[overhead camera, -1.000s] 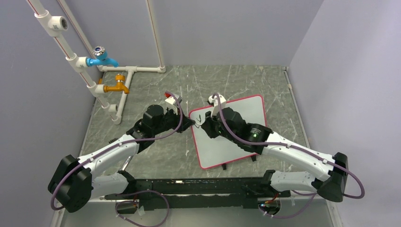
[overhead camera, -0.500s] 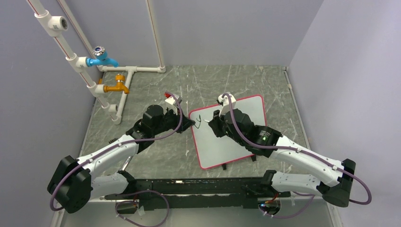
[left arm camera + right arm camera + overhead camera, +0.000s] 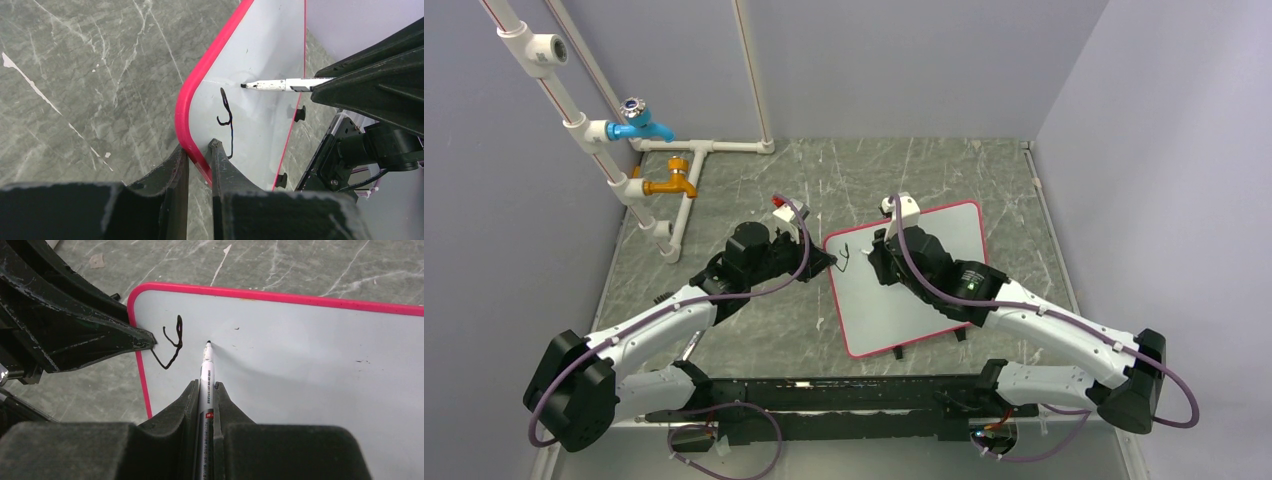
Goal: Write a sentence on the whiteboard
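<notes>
Gripper, left [image 3: 197, 150]: black fingers clamped on left rim of small glossy white whiteboard [image 3: 879, 310], red-pink edged.
Whiteboard: propped at a slant on grey-green marbled desk [image 3: 924, 170], between arms.
Mark: black squiggle [image 3: 172, 346] just inside left rim.
Gripper, right [image 3: 205, 390]: closed around slim white marker [image 3: 206, 371], tip at board face, right of squiggle.

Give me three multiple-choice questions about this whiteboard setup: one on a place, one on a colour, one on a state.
1. Where does the left pincer clamp the whiteboard? A. on its rim beside the black scribble B. its middle C. nowhere
2. What colour is the rim? A. blue B. pink-red C. green
3. The right pincer is: A. open B. shut on a tap C. shut on the marker
Answers: 1 A, it straddles the rim by the scribble; 2 B, the border shows pink-red; 3 C, the marker sits between its closed jaws.
</notes>
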